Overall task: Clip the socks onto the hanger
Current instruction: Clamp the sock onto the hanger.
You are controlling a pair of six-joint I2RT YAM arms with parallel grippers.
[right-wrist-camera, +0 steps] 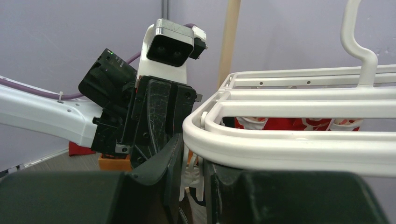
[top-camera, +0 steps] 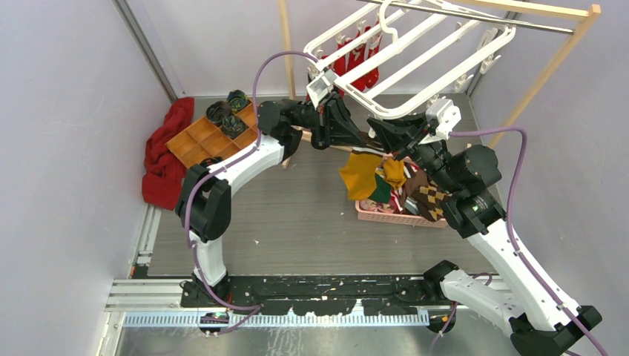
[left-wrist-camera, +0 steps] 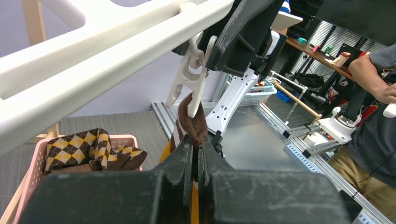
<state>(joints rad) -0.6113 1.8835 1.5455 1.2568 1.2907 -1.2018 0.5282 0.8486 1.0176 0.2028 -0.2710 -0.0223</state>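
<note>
1. The left gripper (left-wrist-camera: 195,151) is clamped tight on the brown sock (left-wrist-camera: 192,122), whose bunched cuff stands straight up out of the fingertips.
2. The clip (left-wrist-camera: 189,79) hangs directly above, its long axis in line with the sock. The cuff touches its lower tips.
3. The right gripper (right-wrist-camera: 192,163), nearer the clip, squeezes its upper handles.
4. The clip dangles from the hanger (left-wrist-camera: 93,60), with argyle socks (left-wrist-camera: 88,147) below in the pink basket (left-wrist-camera: 32,163).
5. No readable writing.

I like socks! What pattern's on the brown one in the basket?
Brown fabric sock: yellow-and-cream argyle diamonds; left wrist view.
</note>
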